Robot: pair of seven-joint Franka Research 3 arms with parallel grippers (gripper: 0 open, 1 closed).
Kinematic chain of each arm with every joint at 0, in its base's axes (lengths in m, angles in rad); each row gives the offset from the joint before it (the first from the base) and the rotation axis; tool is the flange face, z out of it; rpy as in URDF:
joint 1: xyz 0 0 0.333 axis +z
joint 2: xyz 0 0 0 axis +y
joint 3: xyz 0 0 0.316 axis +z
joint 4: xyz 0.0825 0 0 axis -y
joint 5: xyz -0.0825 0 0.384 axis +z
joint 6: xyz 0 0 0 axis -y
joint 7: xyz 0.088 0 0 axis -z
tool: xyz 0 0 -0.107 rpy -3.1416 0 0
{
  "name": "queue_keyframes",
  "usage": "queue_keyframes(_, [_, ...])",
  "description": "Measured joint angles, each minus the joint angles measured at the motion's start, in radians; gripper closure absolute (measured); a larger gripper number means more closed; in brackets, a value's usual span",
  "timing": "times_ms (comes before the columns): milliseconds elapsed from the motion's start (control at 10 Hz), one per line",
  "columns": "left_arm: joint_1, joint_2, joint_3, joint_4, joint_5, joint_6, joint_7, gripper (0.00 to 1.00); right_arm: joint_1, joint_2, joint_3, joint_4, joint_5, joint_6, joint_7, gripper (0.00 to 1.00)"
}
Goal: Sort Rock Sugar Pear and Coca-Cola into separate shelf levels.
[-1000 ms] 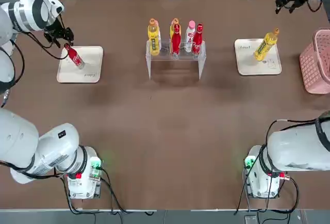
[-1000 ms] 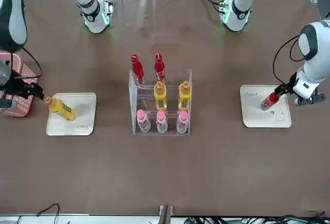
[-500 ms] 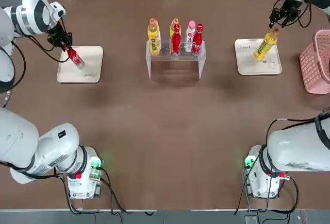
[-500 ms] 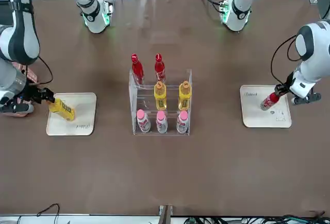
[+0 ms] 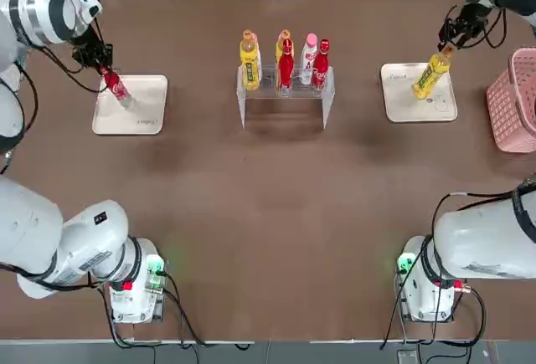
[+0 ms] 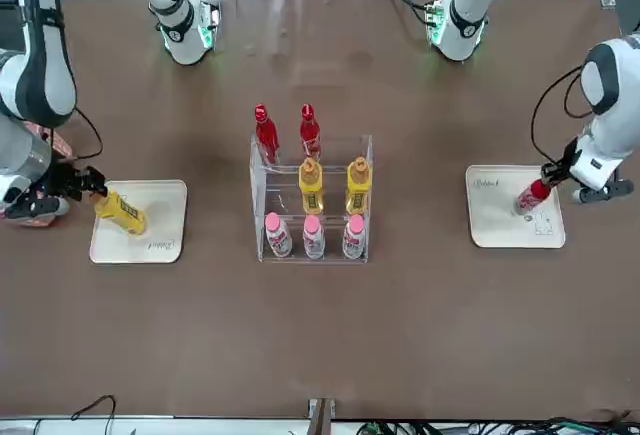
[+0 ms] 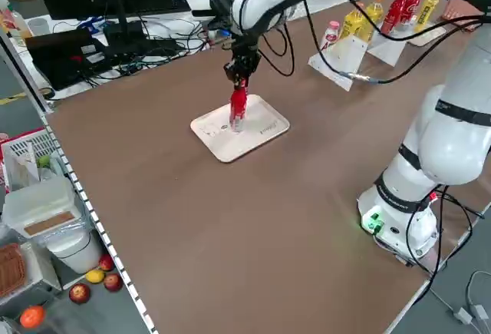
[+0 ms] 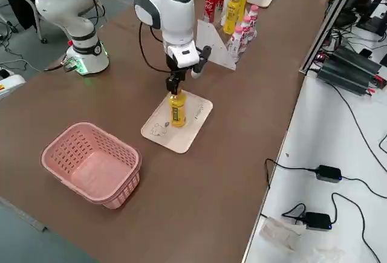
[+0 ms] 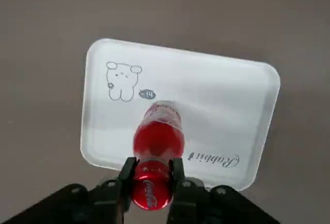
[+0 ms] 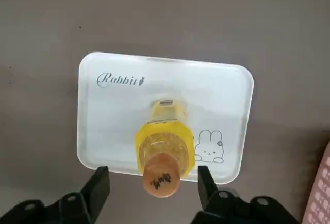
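Lifting demands care: your left gripper (image 9: 151, 175) clamps the Coca-Cola (image 9: 154, 147) neck; right gripper (image 10: 153, 183) straddles the Rock Sugar Pear (image 10: 164, 149) cap, wide.

Overhead and front cameras share the clear rack (image 5: 285, 88)

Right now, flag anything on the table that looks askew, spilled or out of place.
Nothing stands out. The Coca-Cola bottle hangs upright just above its tray, with the left end effector shut on its neck. The Rock Sugar Pear bottle stands upright on the other tray, with the right end effector open around its cap. No spills.
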Motion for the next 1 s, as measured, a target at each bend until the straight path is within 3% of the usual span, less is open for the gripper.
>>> queue_keyframes(200, [-0.006,-0.044,-0.1,0.229,-0.002,-0.333,-0.128,0.67,-0.006,0.013,-0.002,-0.004,0.019,0.005,-0.001,0.25])
queue_keyframes(300, [-0.009,-0.059,-0.197,0.371,-0.003,-0.536,-0.251,0.67,-0.01,0.022,-0.002,-0.004,0.02,0.012,-0.002,0.25])
queue_keyframes(400, [-0.014,-0.064,-0.264,0.431,-0.009,-0.602,-0.351,0.67,-0.011,0.027,-0.003,-0.004,0.021,0.019,-0.003,0.26])
queue_keyframes(700, [-0.021,-0.051,-0.508,0.485,-0.063,-0.63,-0.712,0.67,-0.012,0.034,-0.003,-0.004,0.021,0.024,-0.005,0.35])
queue_keyframes(1000, [-0.024,-0.024,-0.697,0.54,-0.091,-0.629,-0.974,0.67,-0.012,0.034,-0.003,-0.004,0.021,0.021,-0.006,0.5])
